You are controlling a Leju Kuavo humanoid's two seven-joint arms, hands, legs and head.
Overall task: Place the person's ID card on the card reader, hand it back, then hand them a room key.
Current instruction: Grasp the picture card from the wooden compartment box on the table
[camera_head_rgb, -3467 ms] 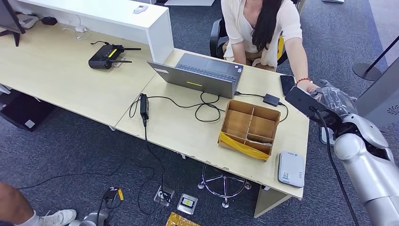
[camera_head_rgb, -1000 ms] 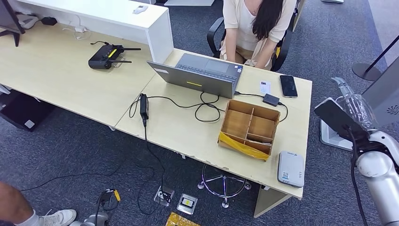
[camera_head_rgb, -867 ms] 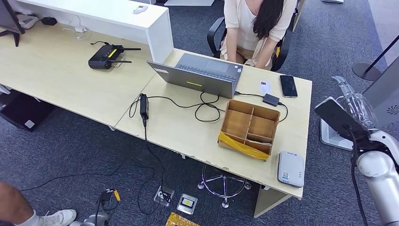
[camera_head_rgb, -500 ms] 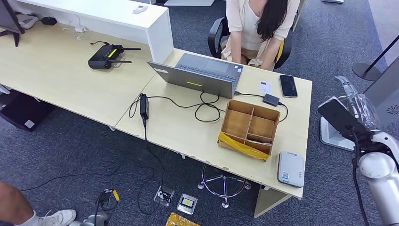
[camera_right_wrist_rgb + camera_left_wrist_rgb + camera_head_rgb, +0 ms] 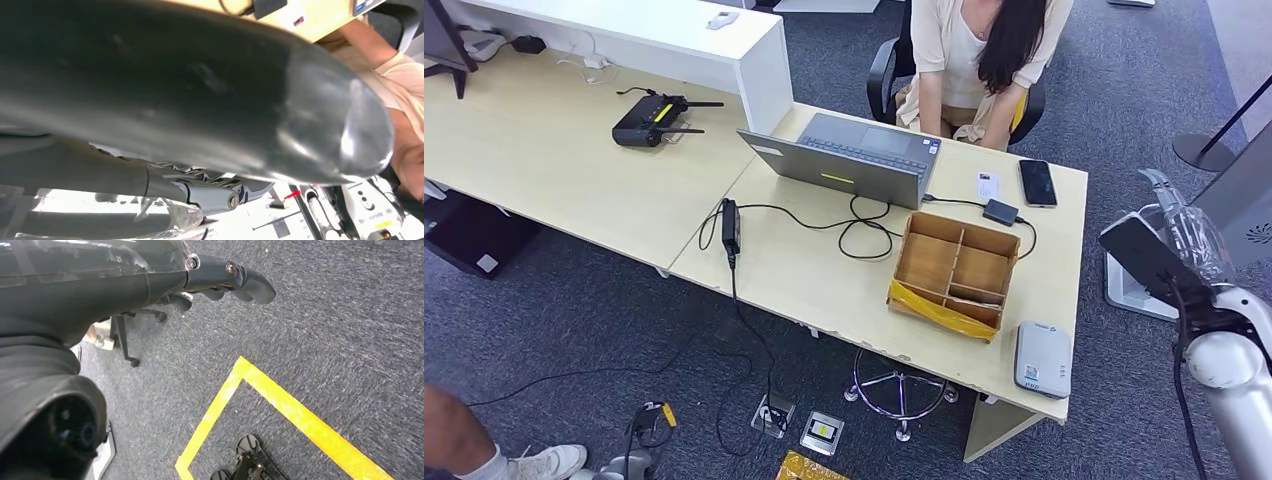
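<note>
We see our right hand [image 5: 1182, 222] off the desk's [image 5: 1064, 240] right edge, fingers apart, holding nothing. The ID card [image 5: 987, 185] lies beside the phone [image 5: 1036, 182]. Our left hand [image 5: 220, 280] hangs empty, fingers loosely extended.

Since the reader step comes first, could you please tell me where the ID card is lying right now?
In the head view, the ID card lies flat on the desk's far right end, between the laptop and the phone, just behind the small black adapter.

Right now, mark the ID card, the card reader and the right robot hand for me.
ID card [image 5: 987, 185], head view, middle of the white card on the desk by the phone.
card reader [image 5: 1041, 358], head view, centre of its grey top.
right robot hand [image 5: 1189, 225], head view, middle of the plastic-wrapped hand.
</note>
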